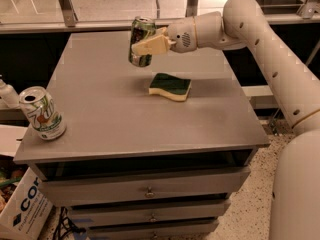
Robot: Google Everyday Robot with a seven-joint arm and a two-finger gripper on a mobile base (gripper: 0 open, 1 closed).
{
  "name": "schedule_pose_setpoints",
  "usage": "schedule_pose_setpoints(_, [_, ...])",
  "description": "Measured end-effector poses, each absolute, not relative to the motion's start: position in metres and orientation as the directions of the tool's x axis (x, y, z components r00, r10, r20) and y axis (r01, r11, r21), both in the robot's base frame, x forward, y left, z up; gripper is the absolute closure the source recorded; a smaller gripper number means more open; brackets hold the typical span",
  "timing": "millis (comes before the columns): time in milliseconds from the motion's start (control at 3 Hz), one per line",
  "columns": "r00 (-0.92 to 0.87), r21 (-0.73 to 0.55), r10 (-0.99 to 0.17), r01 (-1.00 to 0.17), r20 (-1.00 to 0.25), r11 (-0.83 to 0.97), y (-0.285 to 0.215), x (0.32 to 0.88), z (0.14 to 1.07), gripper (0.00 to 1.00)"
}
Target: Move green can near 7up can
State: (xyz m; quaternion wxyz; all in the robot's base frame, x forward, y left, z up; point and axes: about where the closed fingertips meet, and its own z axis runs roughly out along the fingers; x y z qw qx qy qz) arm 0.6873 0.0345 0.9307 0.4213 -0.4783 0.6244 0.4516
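The green can (141, 40) hangs in the air above the back middle of the grey table (115, 124), tilted a little, with its silver top up. My gripper (146, 45) is shut on it from the right, cream fingers across its body. The 7up can (42, 113), white with green lettering and a silver top, stands upright at the table's front left corner, far from the held can.
A green and yellow sponge (170, 86) lies on the table just right of and below the held can. My arm (260, 39) reaches in from the right. A cardboard box (22, 209) sits on the floor at left. Drawers (145, 191) are under the tabletop.
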Motion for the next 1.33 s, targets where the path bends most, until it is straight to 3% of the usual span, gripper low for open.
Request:
schedule_pose_setpoints(333, [-0.164,0.146,-0.216,-0.985,-0.963,0.096,0.039,0.685,0.929,1.0])
schedule_pose_setpoints(1333, [0.059,0.033,-0.356,-0.968,-0.933,-0.249,0.087,0.582,0.889,1.0])
